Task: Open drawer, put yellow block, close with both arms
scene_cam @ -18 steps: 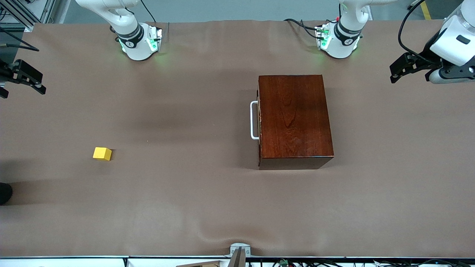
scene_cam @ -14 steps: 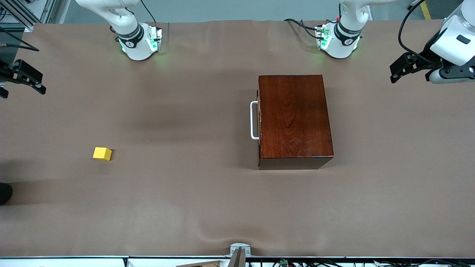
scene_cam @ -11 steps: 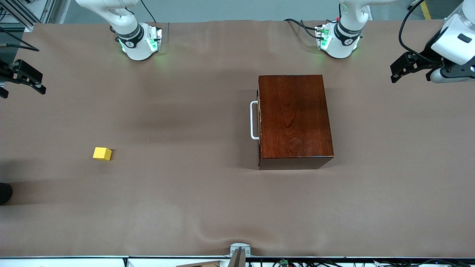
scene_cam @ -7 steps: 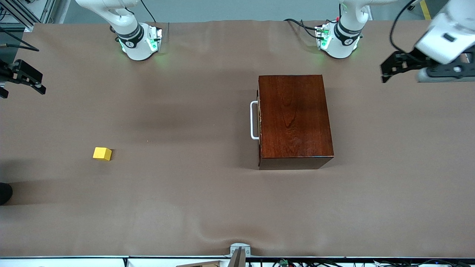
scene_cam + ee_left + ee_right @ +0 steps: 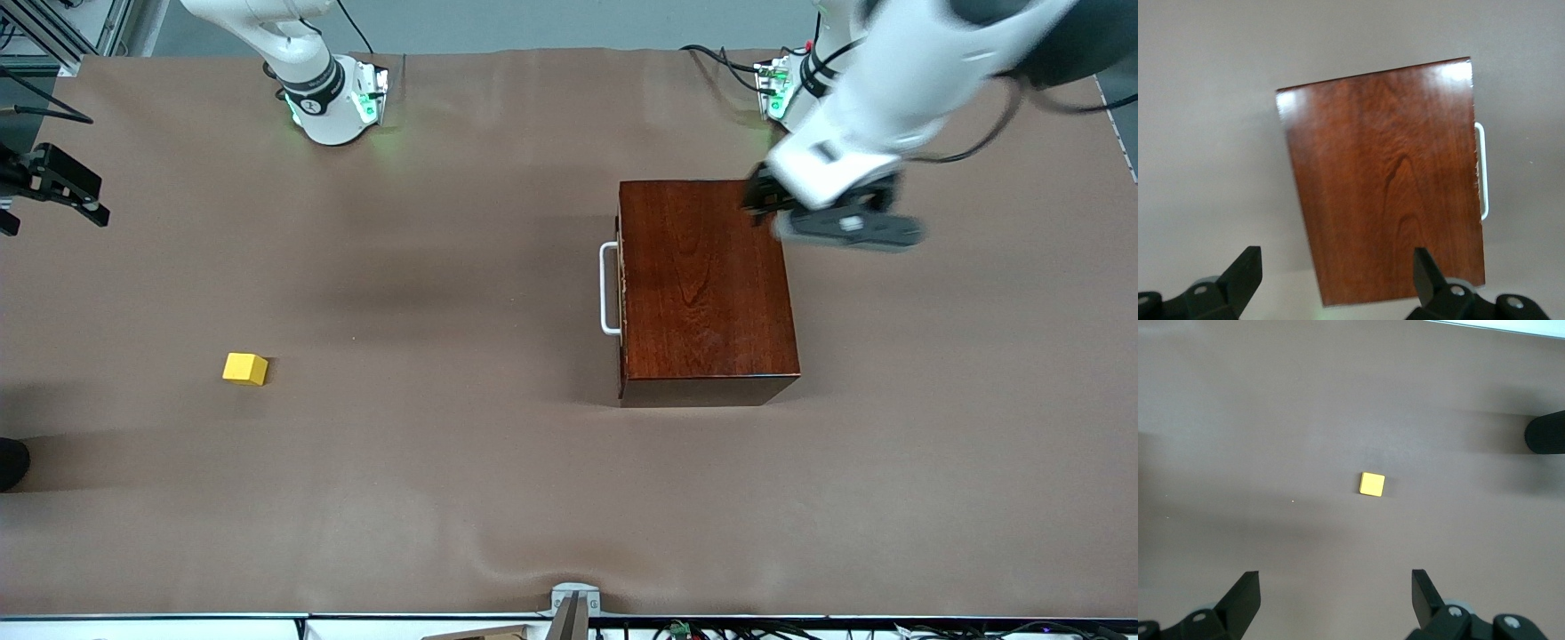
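The dark mahogany box (image 5: pixel 707 284) stands nearer the left arm's end of the table. Its drawer is shut, and the white handle (image 5: pixel 609 289) faces the right arm's end. The yellow block (image 5: pixel 244 368) lies on the cloth toward the right arm's end. My left gripper (image 5: pixel 763 197) is open and empty in the air over the box's corner nearest its own base. The left wrist view shows the box (image 5: pixel 1385 180) and handle (image 5: pixel 1482 170) past the open left gripper (image 5: pixel 1336 277). My right gripper (image 5: pixel 53 222) waits open at the table's end, with the block (image 5: pixel 1372 484) ahead of it (image 5: pixel 1335 600).
Brown cloth (image 5: pixel 444 462) covers the whole table. A black rounded object (image 5: pixel 11 462) sits at the table edge near the block and also shows in the right wrist view (image 5: pixel 1545 433). A small metal bracket (image 5: pixel 573 600) is at the front edge.
My left arm has swung in from the table's end to over the box's corner by its base. The right arm, box and block have not moved.
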`<state>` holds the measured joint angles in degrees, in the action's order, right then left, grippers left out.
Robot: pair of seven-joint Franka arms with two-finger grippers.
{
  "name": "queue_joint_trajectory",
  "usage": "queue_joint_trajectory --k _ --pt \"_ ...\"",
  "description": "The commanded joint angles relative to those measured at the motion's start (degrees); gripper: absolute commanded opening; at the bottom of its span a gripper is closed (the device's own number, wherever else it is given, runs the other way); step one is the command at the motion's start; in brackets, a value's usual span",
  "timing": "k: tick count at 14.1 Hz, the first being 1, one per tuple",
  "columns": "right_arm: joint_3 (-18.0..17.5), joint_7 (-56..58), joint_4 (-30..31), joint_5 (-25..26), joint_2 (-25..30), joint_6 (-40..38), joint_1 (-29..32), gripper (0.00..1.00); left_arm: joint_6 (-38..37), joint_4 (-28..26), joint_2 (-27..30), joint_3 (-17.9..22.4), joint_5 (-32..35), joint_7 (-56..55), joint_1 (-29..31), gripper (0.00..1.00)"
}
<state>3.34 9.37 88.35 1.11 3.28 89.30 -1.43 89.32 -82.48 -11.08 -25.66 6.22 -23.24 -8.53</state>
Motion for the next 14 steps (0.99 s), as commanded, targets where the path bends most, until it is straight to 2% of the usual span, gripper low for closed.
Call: queue_joint_trajectory --k 1,4,6,8,11,14 --pt "-0.44 0.13 -0.02 0.12 0.23 -0.18 0.64 1.0 2.69 3.99 -7.52 0.26 6.77 -5.56 -8.32 1.0" --pt "-0.44 0.13 -0.02 0.12 0.23 -0.18 0.64 1.0 4.19 8.64 -15.08 0.43 7.66 -10.22 -13.16 1.0" --pt "-0.44 0.13 -0.02 0.12 0.23 -0.18 0.64 1.0 8.56 10.14 -19.48 1.74 7.67 -16.8 -16.85 1.0" --pt "-0.44 0.13 -0.02 0.12 0.23 -0.18 0.64 1.0 12.35 11.02 -22.56 7.08 7.58 -22.78 -22.98 1.0" --pt "-0.44 0.13 -0.02 0.12 0.23 -0.18 0.73 1.0 12.98 14.98 -27.05 16.76 6.97 -31.83 -34.33 1.0" --pt "-0.44 0.13 0.07 0.12 0.23 -0.18 0.73 1.0 14.21 15.07 -29.25 17.75 6.96 -34.76 -35.85 1.0"
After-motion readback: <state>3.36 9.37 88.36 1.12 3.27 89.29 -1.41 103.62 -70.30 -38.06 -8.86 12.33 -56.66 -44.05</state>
